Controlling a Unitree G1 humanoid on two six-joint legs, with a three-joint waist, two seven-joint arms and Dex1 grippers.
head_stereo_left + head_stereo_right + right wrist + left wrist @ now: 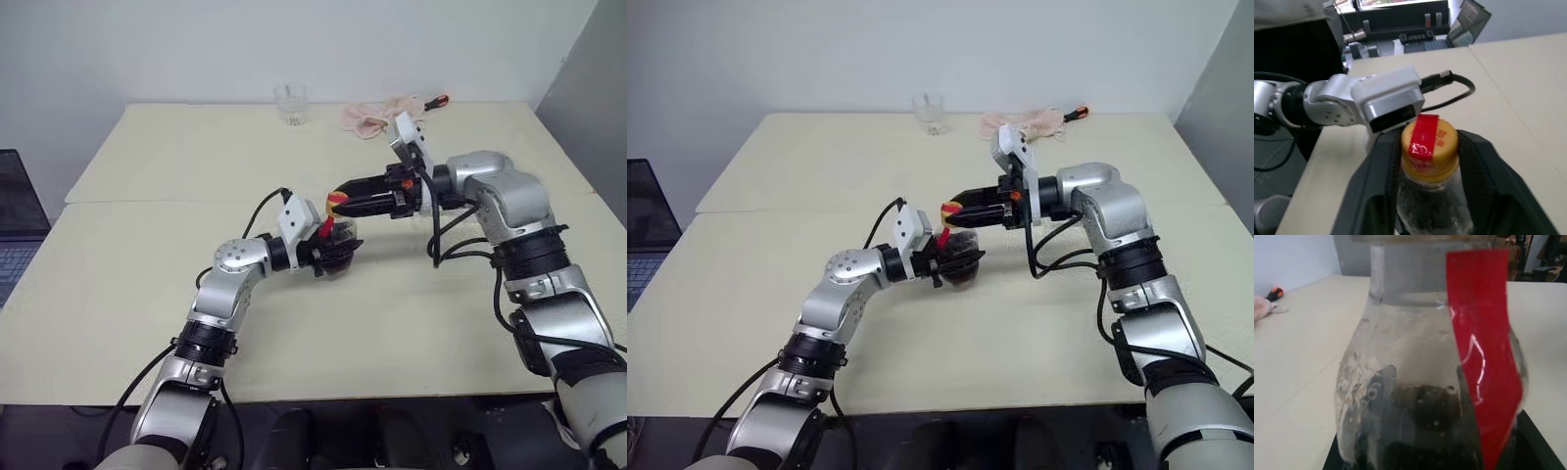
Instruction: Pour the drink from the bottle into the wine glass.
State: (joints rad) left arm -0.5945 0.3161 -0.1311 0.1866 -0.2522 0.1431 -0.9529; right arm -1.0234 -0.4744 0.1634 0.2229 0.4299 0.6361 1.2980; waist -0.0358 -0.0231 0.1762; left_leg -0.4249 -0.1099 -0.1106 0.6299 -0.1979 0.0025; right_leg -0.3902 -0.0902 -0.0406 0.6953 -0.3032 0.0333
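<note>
Left pincer (338, 247) grips the bottle (336, 235) — right pincer (1422, 161) straddles its cap (1429, 147).

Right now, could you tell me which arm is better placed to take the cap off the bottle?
The right. Its gripper already straddles the yellow-and-red cap, fingers either side, while the left gripper is shut on the bottle, holding it above the table.

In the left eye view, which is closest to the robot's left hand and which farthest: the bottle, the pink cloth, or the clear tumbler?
1. The bottle: in the left hand itself, mid-table.
2. The clear tumbler and the pink cloth: both at the table's far edge, tumbler towards the left, cloth towards the right; too close to rank against each other.
</note>
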